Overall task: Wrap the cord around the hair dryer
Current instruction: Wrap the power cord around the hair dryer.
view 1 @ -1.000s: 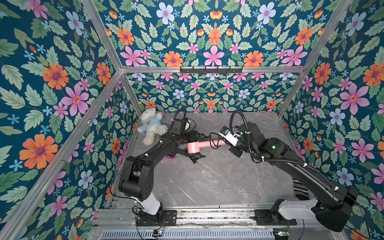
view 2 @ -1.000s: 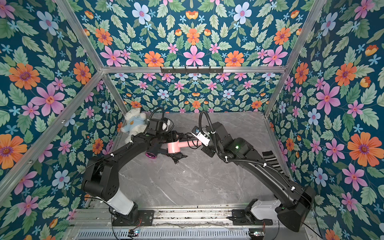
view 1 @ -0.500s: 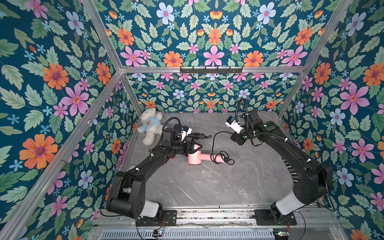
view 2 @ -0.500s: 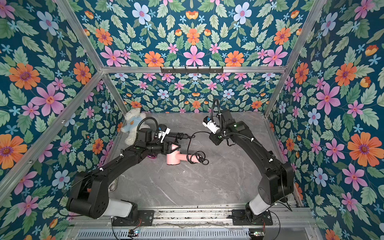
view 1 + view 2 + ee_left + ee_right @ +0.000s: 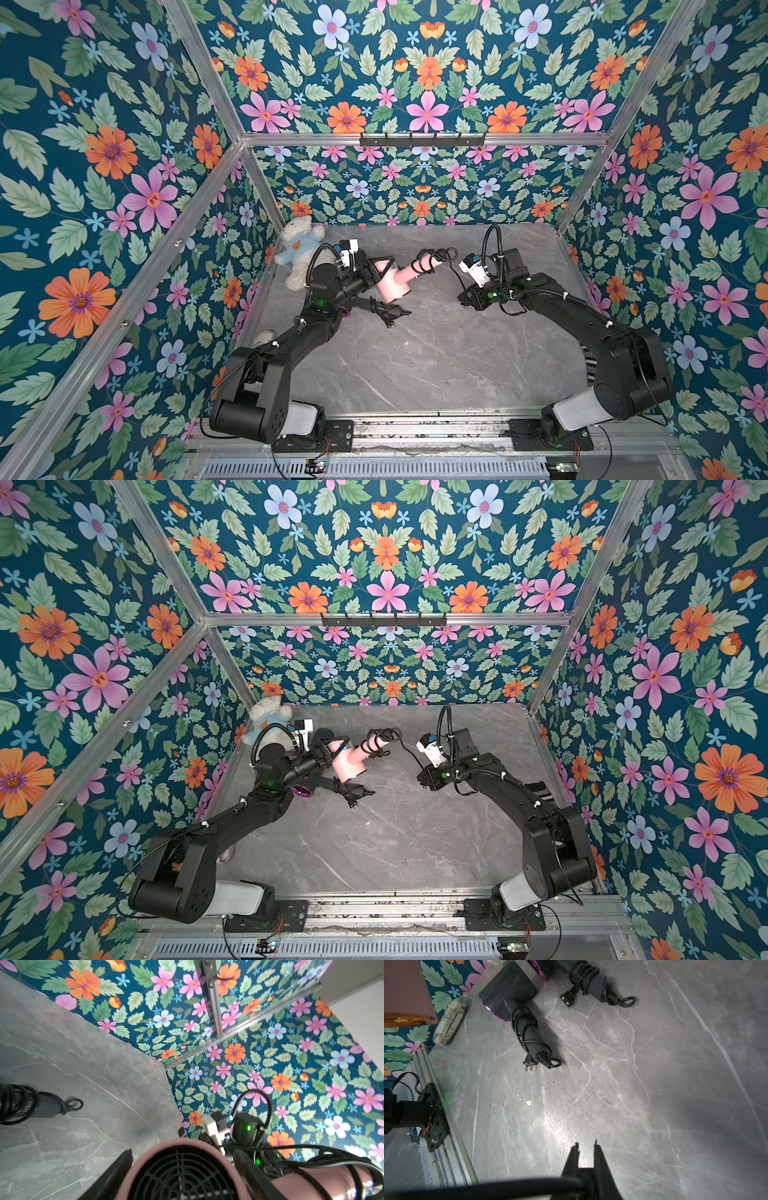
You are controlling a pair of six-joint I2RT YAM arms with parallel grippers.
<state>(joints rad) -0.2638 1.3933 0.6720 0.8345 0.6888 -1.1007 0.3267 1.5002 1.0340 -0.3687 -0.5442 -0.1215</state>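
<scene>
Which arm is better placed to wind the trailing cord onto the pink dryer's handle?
Probably right. The left gripper is shut on the pink hair dryer, holding it raised, so it is busy. The cord trails off the handle toward the right gripper, shut and nearest that strand.

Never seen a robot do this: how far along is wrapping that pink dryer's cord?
Partly done: the cord loops around the pink hair dryer handle. In hand: the left fingers clamp its barrel. Left: a slack strand trails to the right fingers, likely held there and yet to wind.
</scene>
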